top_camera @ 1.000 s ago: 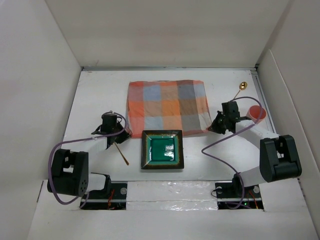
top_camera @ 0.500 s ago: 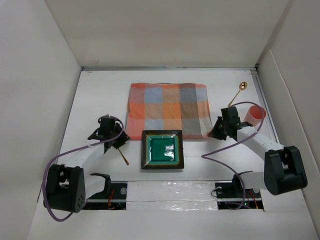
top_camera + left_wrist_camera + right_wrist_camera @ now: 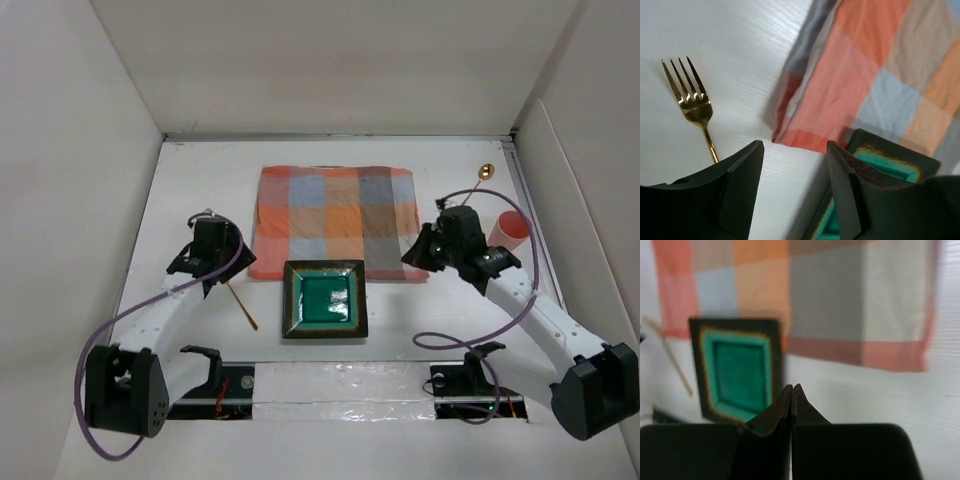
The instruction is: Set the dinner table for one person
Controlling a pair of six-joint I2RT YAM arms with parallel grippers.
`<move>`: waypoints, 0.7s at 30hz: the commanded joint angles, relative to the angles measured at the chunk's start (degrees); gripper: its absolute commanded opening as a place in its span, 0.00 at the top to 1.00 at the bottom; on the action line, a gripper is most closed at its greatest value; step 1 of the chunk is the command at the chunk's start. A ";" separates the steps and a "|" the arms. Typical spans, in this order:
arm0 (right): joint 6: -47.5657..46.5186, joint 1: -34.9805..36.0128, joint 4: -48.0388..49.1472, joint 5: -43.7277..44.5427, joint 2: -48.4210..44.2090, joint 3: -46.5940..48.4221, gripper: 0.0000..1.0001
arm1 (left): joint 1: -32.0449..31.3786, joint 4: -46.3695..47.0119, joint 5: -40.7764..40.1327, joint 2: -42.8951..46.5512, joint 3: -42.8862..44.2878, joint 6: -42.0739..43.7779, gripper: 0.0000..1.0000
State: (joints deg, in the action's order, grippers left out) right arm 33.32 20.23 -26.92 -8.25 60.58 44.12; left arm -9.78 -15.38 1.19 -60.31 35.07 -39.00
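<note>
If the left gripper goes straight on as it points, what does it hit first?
Probably the checked cloth, its near corner, seen between the open fingers; the table may come first, depth unclear.

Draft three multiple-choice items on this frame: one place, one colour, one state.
1. Where does the fork lie?
A. left of the plate
B. on the plate
C. right of the plate

2. The plate's inner well is:
A. red
B. white
C. green

3. The right gripper is:
A. open
B. shut on nothing
C. shut on the fork

Answers:
1 A, the top view shows it beside the plate's left edge.
2 C, a green centre sits inside a dark rim.
3 B, its wrist view shows the fingertips touching with nothing between.
</note>
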 commanded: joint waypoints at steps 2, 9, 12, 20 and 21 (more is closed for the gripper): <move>2.70 11.54 9.63 -10.99 -0.02 -7.42 0.75 | 0.37 -0.45 0.90 -8.92 3.51 3.76 0.50; 4.12 13.16 21.69 -17.31 6.47 -11.51 0.33 | 2.04 2.10 3.03 -10.25 1.41 2.88 0.58; 5.52 14.05 29.86 -18.29 10.17 -13.79 0.32 | 2.05 1.40 3.12 -12.54 1.76 3.14 0.68; 12.11 16.68 44.92 -18.56 18.25 -19.68 0.32 | 2.05 0.70 3.38 -12.54 0.08 3.58 0.82; 12.12 16.69 45.54 -18.21 18.26 -20.03 0.33 | 2.05 0.35 3.29 -12.63 0.26 3.58 0.87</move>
State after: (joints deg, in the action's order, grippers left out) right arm 43.31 35.40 9.41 -26.22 77.80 25.10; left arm -8.12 -14.44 4.21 -73.63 35.92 -36.16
